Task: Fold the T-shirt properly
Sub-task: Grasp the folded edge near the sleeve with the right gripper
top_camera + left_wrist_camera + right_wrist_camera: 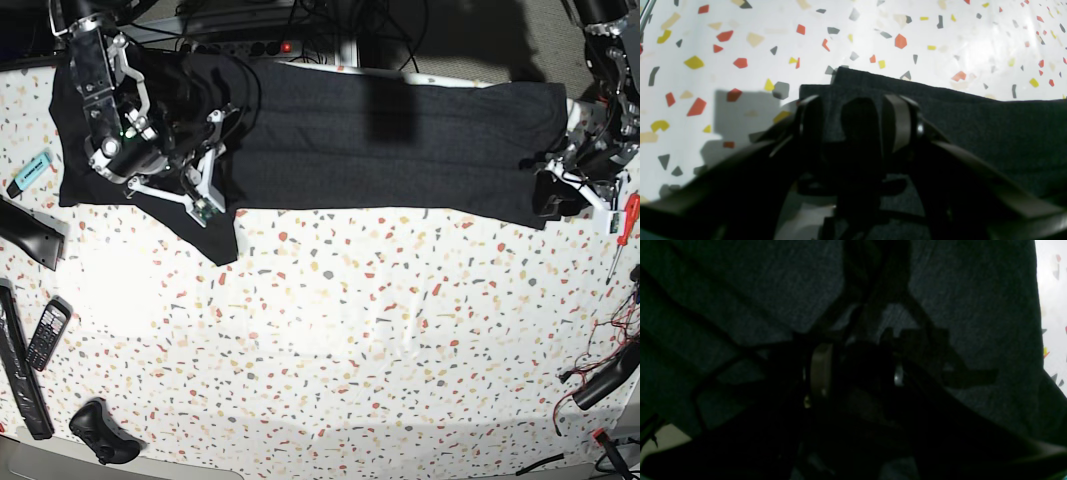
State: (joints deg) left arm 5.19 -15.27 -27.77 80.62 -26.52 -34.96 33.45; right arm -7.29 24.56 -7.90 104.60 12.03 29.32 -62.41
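Note:
The black T-shirt [380, 140] lies spread in a long band across the far side of the speckled table [340, 330], plain side up, with one corner hanging toward the front at the left [215, 235]. My right gripper [208, 172] hovers above its left part. In the right wrist view its fingers [820, 368] stand apart over dark fabric [967, 306]; whether cloth lies between them I cannot tell. At the shirt's right end sits my left gripper [550, 190]. In the left wrist view, the left gripper [855, 101] is open over a folded corner of the T-shirt [973, 113].
A turquoise marker [28, 172], a black bar [30, 236], a phone [47, 333], a long remote [20, 375] and a game controller [100, 432] lie along the left edge. A red screwdriver [626, 225] and cables [600, 380] are at the right.

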